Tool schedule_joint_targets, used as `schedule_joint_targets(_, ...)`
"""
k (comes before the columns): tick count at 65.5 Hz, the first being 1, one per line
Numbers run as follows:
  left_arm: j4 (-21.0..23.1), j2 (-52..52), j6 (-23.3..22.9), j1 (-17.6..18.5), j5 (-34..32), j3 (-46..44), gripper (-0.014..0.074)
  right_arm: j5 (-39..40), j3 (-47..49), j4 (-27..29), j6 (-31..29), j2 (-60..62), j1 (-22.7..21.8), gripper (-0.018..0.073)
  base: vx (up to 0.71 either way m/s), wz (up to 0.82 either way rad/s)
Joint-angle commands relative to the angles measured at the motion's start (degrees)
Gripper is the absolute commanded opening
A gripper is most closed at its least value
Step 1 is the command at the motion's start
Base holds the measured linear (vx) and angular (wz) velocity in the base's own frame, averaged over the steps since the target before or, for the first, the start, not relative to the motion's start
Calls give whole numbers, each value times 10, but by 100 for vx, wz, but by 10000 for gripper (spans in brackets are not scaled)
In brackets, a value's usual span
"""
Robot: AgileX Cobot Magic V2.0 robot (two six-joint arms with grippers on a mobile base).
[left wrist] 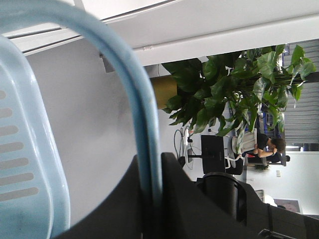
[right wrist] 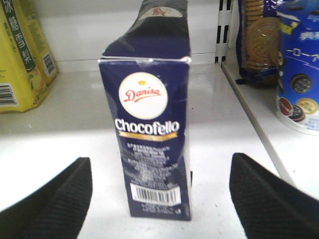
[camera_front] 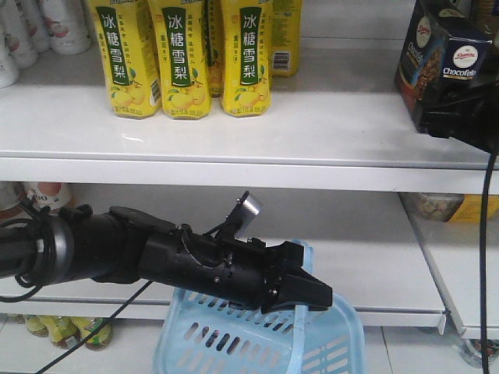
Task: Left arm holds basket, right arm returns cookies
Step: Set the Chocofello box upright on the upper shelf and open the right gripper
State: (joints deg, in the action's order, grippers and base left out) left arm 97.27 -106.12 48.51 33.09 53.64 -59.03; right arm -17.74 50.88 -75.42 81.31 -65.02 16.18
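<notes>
The light blue basket (camera_front: 234,339) hangs low in front of the shelves. Its pale blue hoop handle (left wrist: 134,89) is clamped between the black jaws of my left gripper (camera_front: 308,300), which is shut on it. Beside the handle in the left wrist view is the basket's slotted wall (left wrist: 20,149). The navy cookies carton (right wrist: 149,124) stands upright on the white upper shelf (camera_front: 312,132), barcode end toward me. My right gripper (right wrist: 160,164) is open, with one finger (right wrist: 55,204) well clear on each side of the carton. In the front view the cookies (camera_front: 440,54) stand at the shelf's right end, above the right arm (camera_front: 460,121).
Yellow drink cartons (camera_front: 187,62) stand at the left of the upper shelf, and their edge (right wrist: 20,55) shows in the right wrist view. Past a divider rail to the right are a cookie pack (right wrist: 259,40) and a blue tub (right wrist: 299,64). A lower shelf (camera_front: 374,265) runs behind the left arm.
</notes>
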Motion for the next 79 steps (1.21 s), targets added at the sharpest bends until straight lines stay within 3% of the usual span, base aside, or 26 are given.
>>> schedule_joint_targets(1, 45, 30, 31, 0, 14, -18, -6, 7, 1, -11, -7, 39, 0, 554, 0, 0)
schedule_joint_targets(24, 45, 30, 31, 0, 14, -18, -6, 91, -63, 9, -13, 188, 0, 554, 0, 0)
schedule_joint_targets(36, 45, 30, 31, 0, 14, -18, -6, 80, -112, 12, -53, 292, 0, 554, 0, 0)
schedule_joint_targets(46, 45, 30, 31, 0, 14, -18, -6, 61, -165, 51, -90, 376, 0, 554, 0, 0)
schedule_joint_targets(53, 45, 30, 31, 0, 14, -18, -6, 38, -209, 93, -160, 434, 0, 551, 0, 0)
schedule_joint_targets(59, 45, 30, 31, 0, 14, -18, -6, -28, -235, 178, -220, 477, 0, 543, 0, 0)
schedule_joint_targets(70, 45, 30, 31, 0, 14, -18, -6, -164, -247, 348, -420, 527, 0, 522, 0, 0)
schedule_joint_targets(79, 45, 30, 31, 0, 14, -18, -6, -201, -247, 462, -566, 553, 0, 510, 0, 0)
